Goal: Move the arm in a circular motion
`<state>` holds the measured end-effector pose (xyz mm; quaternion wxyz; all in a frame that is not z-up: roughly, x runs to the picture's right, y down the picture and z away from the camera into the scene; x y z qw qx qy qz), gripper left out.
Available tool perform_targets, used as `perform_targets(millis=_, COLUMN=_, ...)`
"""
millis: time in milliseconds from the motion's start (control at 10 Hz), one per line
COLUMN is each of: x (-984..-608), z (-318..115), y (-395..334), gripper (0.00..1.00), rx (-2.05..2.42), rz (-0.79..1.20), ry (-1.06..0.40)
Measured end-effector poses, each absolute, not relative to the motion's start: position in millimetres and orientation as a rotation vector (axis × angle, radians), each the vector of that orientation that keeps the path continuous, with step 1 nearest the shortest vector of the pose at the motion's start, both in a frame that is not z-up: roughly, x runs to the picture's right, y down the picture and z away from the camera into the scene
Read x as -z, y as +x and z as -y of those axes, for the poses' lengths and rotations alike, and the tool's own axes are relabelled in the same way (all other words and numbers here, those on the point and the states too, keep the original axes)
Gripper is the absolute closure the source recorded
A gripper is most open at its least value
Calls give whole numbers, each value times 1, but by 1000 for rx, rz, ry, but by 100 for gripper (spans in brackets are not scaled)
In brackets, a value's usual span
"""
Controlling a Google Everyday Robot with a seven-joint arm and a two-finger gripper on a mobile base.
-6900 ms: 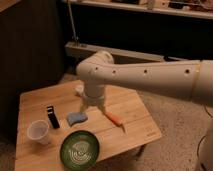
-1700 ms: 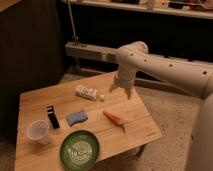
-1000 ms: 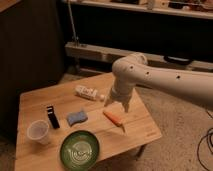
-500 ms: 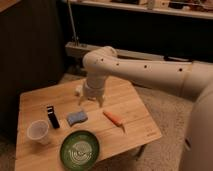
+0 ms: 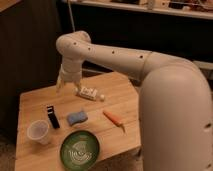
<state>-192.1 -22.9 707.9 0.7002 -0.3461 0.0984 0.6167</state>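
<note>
the arm (image 5: 125,60) is a thick cream-white run of rounded segments dotted with small dark holes; its biggest segment fills the right side of the view, from there it stretches up and leftward to a bent joint near the top left, and then drops straight down toward the far left part of the wooden surface (image 5: 30,105). at its lower end the claw (image 5: 64,84) hangs over the back left area of the surface, beside the left end of a small white bottle (image 5: 90,93) that lies on its side; whether the claw touches the wood i cannot tell, and whether it is spread or pressed together i cannot tell either, though nothing can be seen held in it. in front of the bottle, toward the middle of the surface, lies a blue sponge (image 5: 77,117), and just to its left a small black object (image 5: 52,116) stands upright. a clear plastic cup (image 5: 38,132) stands at the front left, near the black object. a green plate with a pale swirl pattern (image 5: 80,149) sits at the front edge, below the sponge. an orange carrot (image 5: 113,120) lies slantwise to the right of the sponge, apart from both the plate and the bottle. behind the surface runs a dark shelf unit (image 5: 150,20)
</note>
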Motion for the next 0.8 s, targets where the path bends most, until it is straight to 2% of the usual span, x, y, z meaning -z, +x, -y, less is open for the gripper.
perform_targets(millis=300, x=-745, z=71, y=-188, gripper=35, rx=-1460, rz=-224, ry=-694)
perform_targets(millis=800, x=-769, z=89, y=-111, gripper=35, rx=-1640, rz=-266, ry=-578)
